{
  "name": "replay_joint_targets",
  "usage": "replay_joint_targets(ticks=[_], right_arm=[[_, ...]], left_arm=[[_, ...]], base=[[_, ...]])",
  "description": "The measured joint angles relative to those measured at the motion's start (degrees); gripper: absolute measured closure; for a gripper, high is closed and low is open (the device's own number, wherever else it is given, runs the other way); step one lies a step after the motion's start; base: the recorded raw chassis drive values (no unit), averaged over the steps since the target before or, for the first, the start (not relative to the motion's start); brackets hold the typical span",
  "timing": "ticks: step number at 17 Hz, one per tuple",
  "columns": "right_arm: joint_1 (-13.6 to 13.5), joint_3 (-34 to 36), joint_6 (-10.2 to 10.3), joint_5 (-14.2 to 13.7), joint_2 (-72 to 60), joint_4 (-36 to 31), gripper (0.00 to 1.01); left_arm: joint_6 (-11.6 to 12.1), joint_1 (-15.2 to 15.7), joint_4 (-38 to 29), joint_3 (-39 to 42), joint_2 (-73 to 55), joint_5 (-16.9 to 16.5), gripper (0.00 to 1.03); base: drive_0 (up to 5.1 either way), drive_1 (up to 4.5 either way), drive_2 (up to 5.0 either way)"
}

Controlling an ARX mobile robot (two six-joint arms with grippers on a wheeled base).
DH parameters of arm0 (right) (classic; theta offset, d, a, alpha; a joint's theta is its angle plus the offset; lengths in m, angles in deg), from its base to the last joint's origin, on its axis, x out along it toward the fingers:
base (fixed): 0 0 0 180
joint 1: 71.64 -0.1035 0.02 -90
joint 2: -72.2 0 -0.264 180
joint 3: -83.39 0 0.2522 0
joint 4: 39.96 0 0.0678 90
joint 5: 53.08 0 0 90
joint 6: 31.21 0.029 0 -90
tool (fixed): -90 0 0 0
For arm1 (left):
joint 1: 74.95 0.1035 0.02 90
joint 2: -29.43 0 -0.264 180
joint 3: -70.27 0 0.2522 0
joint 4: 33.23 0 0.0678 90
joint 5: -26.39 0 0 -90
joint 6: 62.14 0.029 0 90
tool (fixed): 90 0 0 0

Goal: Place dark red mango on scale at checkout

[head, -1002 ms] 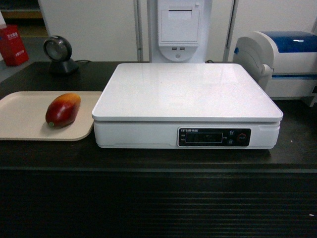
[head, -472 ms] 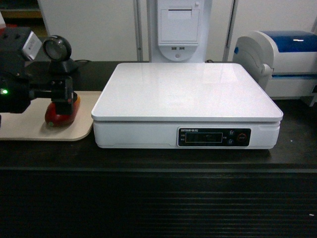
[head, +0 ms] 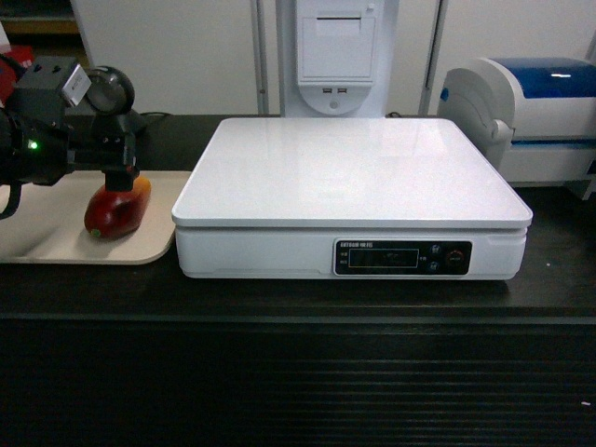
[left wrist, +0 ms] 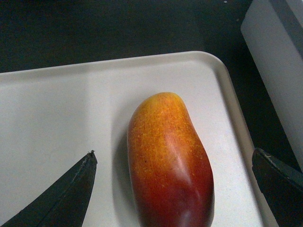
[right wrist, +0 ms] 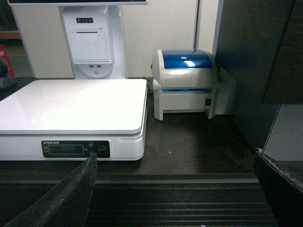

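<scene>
The dark red mango lies on the beige tray at 9 o'clock from the scale, its orange end pointing toward 12. The left pincer hangs just above it, fingers spread wide on either side, not touching the fruit. The right pincer stands apart in front of the table, at 6 o'clock from the printer

Pale wall panels behind; white receipt kiosk centre, blue-lidded printer right, red box far left.
</scene>
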Motion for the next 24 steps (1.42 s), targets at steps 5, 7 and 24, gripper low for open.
replay_joint_targets(ticks=[5, 7, 24], right_arm=[[0.0, 0.0, 0.0, 0.0, 0.0, 0.0, 0.03], [0.0, 0.0, 0.0, 0.0, 0.0, 0.0, 0.03], [0.0, 0.0, 0.0, 0.0, 0.0, 0.02, 0.03]], left_arm=[[-0.59, 0.2, 1.95, -3.52, -3.15, -0.74, 0.05], [-0.02, 0.2, 3.08, -5.53, -5.35, -0.33, 0.05], [-0.07, 1.25, 3.72, -9.4, -9.86, -0.39, 0.43]], base=[[0.0, 0.0, 0.0], [0.0, 0.0, 0.0], [0.0, 0.0, 0.0]])
